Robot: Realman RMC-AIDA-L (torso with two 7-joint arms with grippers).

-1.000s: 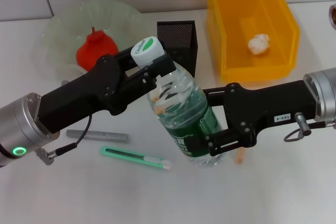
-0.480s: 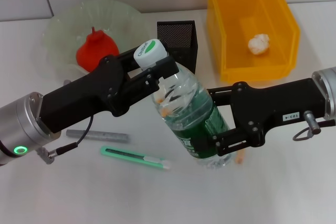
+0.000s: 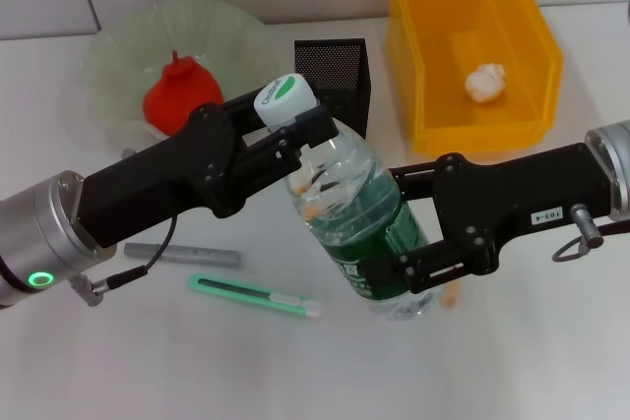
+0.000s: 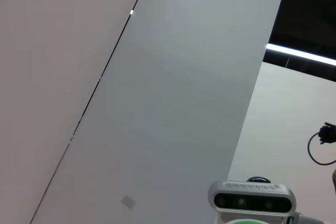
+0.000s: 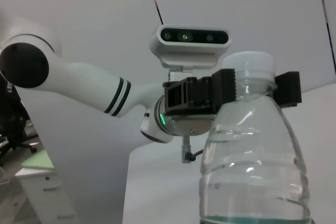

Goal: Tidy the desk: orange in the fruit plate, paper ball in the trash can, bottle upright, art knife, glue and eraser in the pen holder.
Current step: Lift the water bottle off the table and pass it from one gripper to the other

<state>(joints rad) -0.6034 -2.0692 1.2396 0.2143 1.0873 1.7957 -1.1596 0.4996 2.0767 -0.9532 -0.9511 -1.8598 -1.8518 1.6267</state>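
The bottle (image 3: 359,218) is held tilted above the tabletop (image 3: 492,361), just in front of the pen holder (image 3: 335,81). The left hand (image 3: 281,140) is closed on its neck just under the white cap (image 3: 283,100); the right hand (image 3: 418,228) is clamped around its lower, green-labelled body. Left of the bottle lie the art knife (image 3: 254,294) and a grey stick (image 3: 182,255). The orange (image 3: 179,93) sits in the fruit plate (image 3: 108,56), the paper ball (image 3: 485,82) in the trash can (image 3: 413,66).
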